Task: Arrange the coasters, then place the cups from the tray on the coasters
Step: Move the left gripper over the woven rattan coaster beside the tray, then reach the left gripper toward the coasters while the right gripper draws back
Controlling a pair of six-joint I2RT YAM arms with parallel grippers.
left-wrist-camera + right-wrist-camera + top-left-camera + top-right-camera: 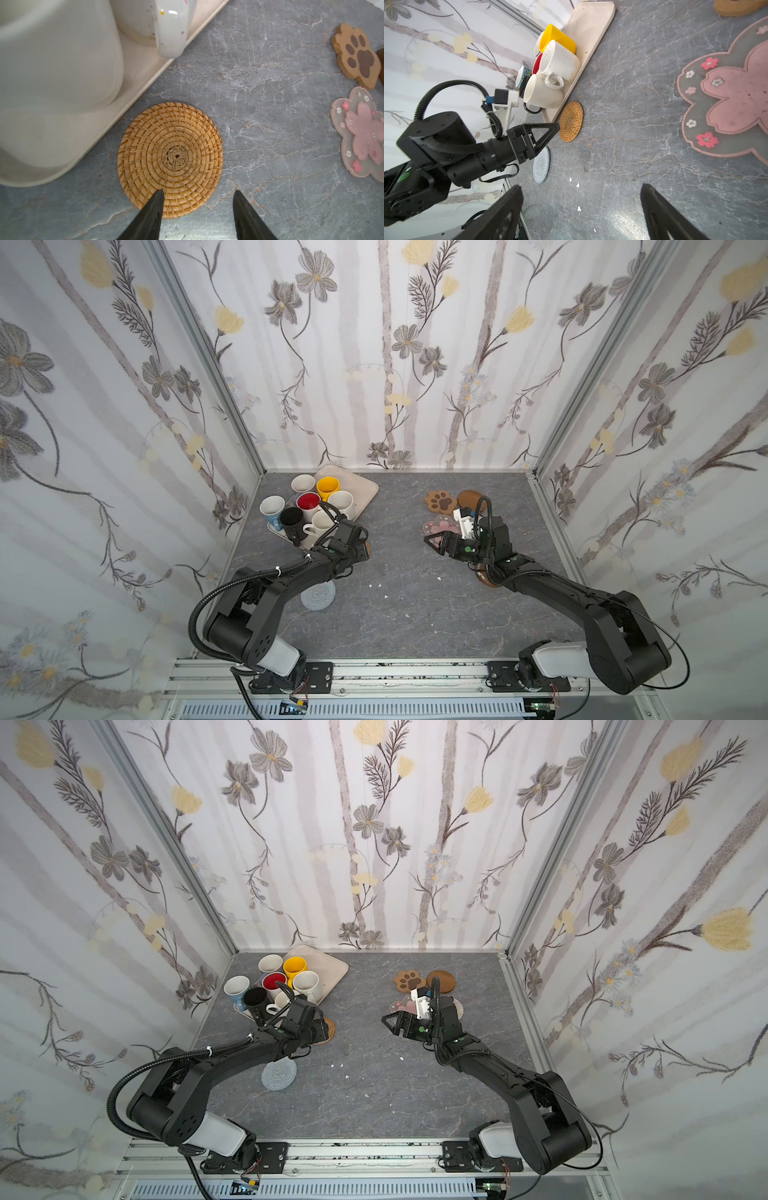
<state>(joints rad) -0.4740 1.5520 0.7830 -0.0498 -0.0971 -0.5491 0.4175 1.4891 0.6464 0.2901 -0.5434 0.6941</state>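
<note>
**Item:** woven rattan round coaster [170, 158].
**Loc.:** flat on grey table [270, 104], just beside tray [141, 87] rim, small gap between.
**Handling (my view):** pinch rim low, draw it clear of tray so a mug lands w/o clipping.
**Orientation:** weave face up; round, so no long axis.
**L gripper [197, 193]:** jaws apart, holding nothing, one fingertip over coaster's near edge.
**R gripper [580, 187]:** spread wide, empty, near pink blossom coaster [726, 93].

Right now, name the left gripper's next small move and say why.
Probably close the left gripper on the near edge of the rattan coaster: its jaws stand apart there, one over the rim, and the coaster lies flat close beside the tray.
</note>
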